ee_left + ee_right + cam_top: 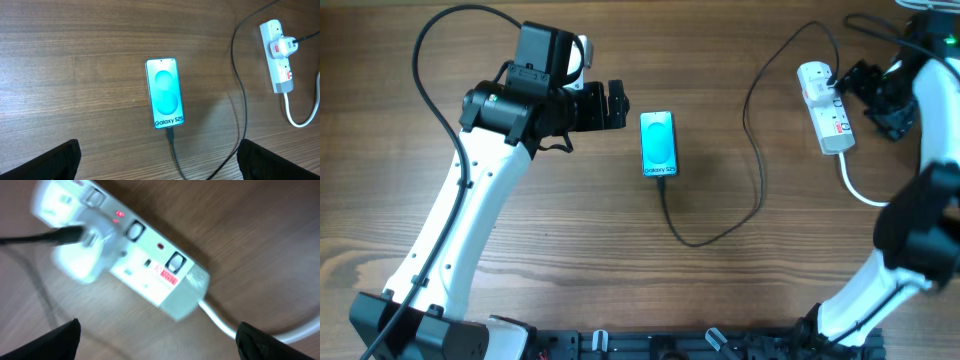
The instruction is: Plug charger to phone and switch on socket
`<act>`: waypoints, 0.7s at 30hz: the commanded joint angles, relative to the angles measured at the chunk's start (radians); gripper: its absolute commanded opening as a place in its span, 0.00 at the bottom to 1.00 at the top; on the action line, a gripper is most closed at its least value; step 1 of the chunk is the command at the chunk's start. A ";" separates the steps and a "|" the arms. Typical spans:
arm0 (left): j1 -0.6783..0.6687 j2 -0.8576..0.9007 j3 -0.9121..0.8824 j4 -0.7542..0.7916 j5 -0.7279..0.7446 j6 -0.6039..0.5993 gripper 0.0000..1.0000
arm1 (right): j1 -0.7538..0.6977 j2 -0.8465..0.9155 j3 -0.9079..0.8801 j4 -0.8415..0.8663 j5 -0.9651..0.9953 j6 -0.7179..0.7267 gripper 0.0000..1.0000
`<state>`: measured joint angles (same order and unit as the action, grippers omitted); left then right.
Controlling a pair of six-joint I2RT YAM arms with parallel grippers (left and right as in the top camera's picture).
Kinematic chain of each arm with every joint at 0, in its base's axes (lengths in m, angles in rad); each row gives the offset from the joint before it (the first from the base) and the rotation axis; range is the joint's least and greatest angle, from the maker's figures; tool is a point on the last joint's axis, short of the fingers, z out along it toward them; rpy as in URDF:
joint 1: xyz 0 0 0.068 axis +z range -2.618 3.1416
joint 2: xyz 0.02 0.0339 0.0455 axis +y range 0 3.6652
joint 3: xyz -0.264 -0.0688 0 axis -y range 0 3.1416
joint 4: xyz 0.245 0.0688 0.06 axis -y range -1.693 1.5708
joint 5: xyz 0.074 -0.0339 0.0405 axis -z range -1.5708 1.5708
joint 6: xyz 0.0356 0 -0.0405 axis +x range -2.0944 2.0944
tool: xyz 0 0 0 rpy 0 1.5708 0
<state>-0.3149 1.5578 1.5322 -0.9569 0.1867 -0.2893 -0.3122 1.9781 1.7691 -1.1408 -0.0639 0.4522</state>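
The phone [658, 143] lies flat on the wooden table with its cyan screen lit; it also shows in the left wrist view [165, 93]. The thin black charger cable [758, 180] runs from the phone's near end [171, 137] in a loop to a white adaptor [80, 255] plugged into the socket. The socket, a white power strip [828, 122], lies at the far right and also shows in the right wrist view [150, 275]; a small red light [119, 214] glows on it. My left gripper [613, 105] is open and empty, left of the phone. My right gripper [852, 84] is open and empty, just beside the strip.
A thick white cord [855, 185] leaves the strip's near end and curves right past my right arm [920, 230]. My left arm [470, 220] crosses the left of the table. A dark rail [700, 345] runs along the front edge.
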 commanded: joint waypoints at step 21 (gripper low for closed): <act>0.005 0.003 -0.007 0.002 -0.010 0.020 1.00 | 0.171 -1.606 -0.591 -0.046 0.064 0.060 1.00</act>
<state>-0.3149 1.5593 1.5291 -0.9577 0.1825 -0.2893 -0.1452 0.3805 1.1843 -1.1584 -0.0139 0.4492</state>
